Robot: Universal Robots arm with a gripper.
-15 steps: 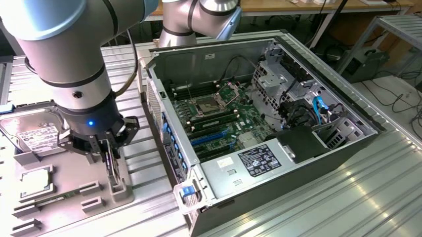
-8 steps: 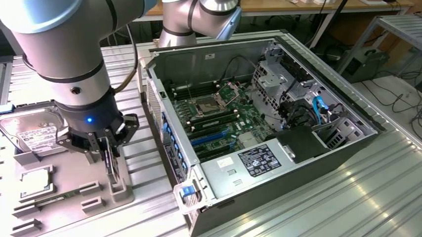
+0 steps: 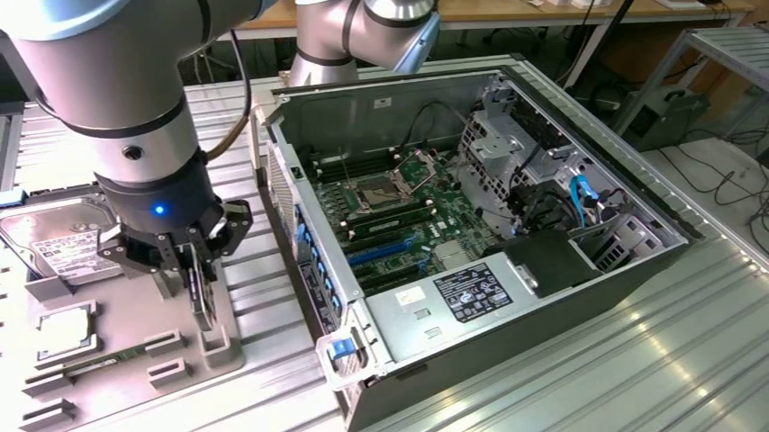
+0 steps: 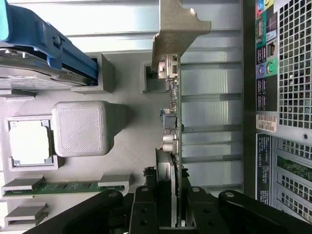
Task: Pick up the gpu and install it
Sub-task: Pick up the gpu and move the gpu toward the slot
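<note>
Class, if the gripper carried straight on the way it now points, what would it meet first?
The grey holder. The gripper points straight down at it, with the gpu held between the fingers above it; the gpu's lower edge comes first.

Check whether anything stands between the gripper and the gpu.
Nothing visible does. The gripper sits directly over the gpu, straddling its upper edge. The gpu is held between the fingers above the grey holder, beside the open computer case.
</note>
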